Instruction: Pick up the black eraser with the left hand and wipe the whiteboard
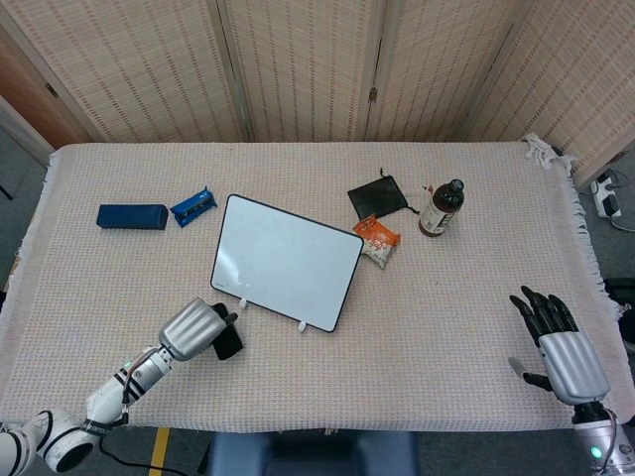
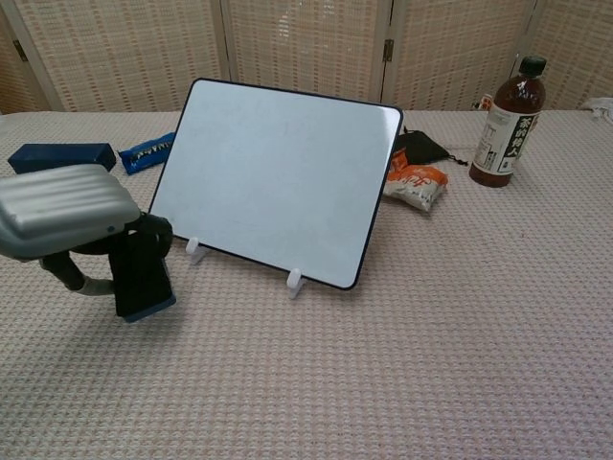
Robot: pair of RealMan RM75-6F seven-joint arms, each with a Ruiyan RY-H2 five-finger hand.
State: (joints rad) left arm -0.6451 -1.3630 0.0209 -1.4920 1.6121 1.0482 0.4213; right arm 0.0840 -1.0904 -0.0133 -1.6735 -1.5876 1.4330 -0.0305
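Gripping the black eraser (image 2: 142, 273) by its upper end, left hand (image 2: 65, 216) fingers pinched it; light, stiff block, whiteboard (image 2: 278, 177) just beyond fingers

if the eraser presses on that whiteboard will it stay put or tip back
The whiteboard leans back on two small white clip feet, so a firm push probably slides or tips it. It looks thin and light, and the woven cloth may give some grip. Light strokes seem safer.
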